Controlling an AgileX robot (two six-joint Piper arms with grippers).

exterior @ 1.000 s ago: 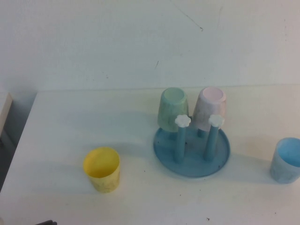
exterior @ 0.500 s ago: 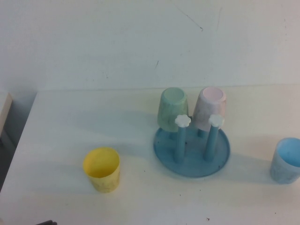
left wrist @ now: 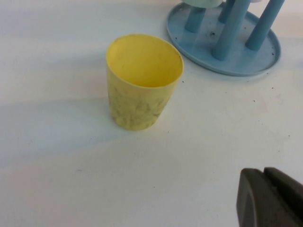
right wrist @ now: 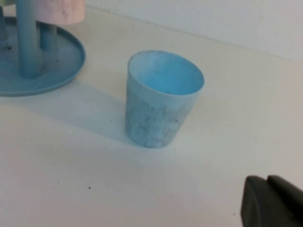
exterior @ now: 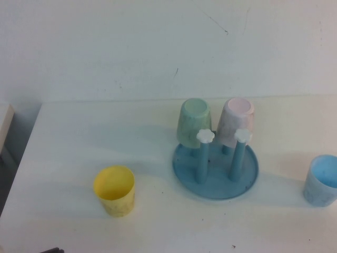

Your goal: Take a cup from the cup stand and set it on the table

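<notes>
Left gripper (left wrist: 270,198): only a dark corner of it shows in the left wrist view, low over the table; whether its fingers are spread or pressed together cannot be told.
Yellow cup (exterior: 114,190): stands upright, mouth up, on the table on the robot's left, ahead of the left gripper and well apart from it; nothing touches it.
Table (exterior: 79,137): white and flat, with a few small dark specks.
Cup stand (exterior: 216,171): a round blue tray with upright blue pegs, near the middle of the table, beyond the yellow cup from the left gripper and to the side of the blue cup as the right gripper sees it.
Front pegs (exterior: 203,158): two stand bare, each capped by a white flower-shaped knob.
Green cup (exterior: 195,122): hangs mouth down on a back peg of the stand.
Pink cup (exterior: 237,123): hangs mouth down on the back peg beside the green one.
Blue cup (exterior: 321,179): the light blue speckled cup stands upright, mouth up, on the table at the robot's right, off the stand and apart from its rim, ahead of the right gripper with clear table between them.
Right gripper (right wrist: 272,203): just a dark corner shows in the right wrist view, low over the table; its fingers cannot be made out.
</notes>
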